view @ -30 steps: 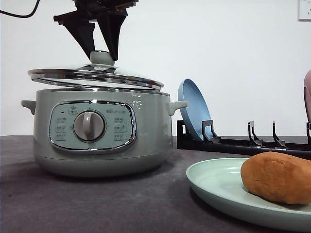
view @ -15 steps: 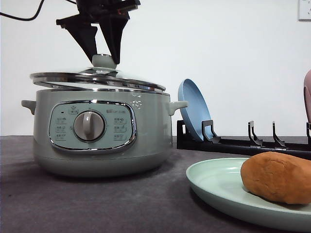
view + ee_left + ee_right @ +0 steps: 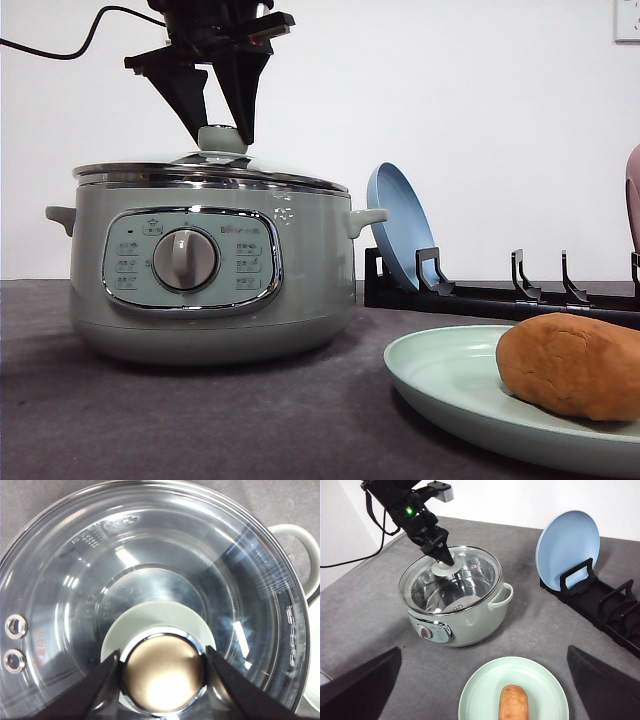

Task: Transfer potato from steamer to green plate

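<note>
The orange-brown potato lies on the pale green plate at the front right. At the left stands the sage-green steamer, with its glass lid seated level on the chrome rim. My left gripper reaches down from above, its two fingers pressed against either side of the lid's knob. My right gripper hovers high over the green plate, fingers spread wide with nothing between them.
A blue plate leans upright in a black dish rack behind the green plate. A pinkish object shows at the right edge. A black cable trails from the left arm.
The lid, held tilted above the steamer a second ago, has come down with my left gripper and now rests flat on the rim. The potato and plates have not moved.
</note>
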`<state>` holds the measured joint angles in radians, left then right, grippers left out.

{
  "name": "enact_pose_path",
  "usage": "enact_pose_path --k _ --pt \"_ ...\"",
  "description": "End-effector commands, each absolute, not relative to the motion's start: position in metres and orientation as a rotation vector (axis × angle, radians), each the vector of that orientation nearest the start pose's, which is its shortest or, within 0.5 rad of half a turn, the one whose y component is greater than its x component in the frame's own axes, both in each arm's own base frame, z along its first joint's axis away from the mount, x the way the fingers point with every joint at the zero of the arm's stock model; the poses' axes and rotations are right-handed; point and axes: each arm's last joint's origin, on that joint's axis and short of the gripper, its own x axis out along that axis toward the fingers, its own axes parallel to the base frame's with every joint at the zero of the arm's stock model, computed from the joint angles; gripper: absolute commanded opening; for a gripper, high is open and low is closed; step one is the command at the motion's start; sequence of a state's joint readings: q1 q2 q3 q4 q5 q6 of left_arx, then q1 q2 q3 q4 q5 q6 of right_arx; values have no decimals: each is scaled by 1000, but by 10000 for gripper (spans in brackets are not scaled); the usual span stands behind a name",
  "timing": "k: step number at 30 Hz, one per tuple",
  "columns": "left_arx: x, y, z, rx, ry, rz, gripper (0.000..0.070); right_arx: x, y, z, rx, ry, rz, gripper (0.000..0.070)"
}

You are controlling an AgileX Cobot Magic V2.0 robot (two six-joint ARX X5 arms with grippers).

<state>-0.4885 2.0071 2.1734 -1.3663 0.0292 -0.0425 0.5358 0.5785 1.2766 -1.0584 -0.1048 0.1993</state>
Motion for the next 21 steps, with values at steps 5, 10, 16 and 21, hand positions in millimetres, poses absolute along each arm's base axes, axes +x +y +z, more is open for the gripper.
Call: enact_pose_path --k 5,10,16,21 --pt "363 -198 339 245 1192 -441 0 32 22 421 125 407 598 695" --pt "365 -197 339 238 1180 -437 0 32 22 421 124 407 598 695" --pt "368 -197 340 225 1147 -436 0 32 22 421 124 408 598 695" --pt "369 -198 341 222 1137 -437 0 31 22 421 123 414 597 695"
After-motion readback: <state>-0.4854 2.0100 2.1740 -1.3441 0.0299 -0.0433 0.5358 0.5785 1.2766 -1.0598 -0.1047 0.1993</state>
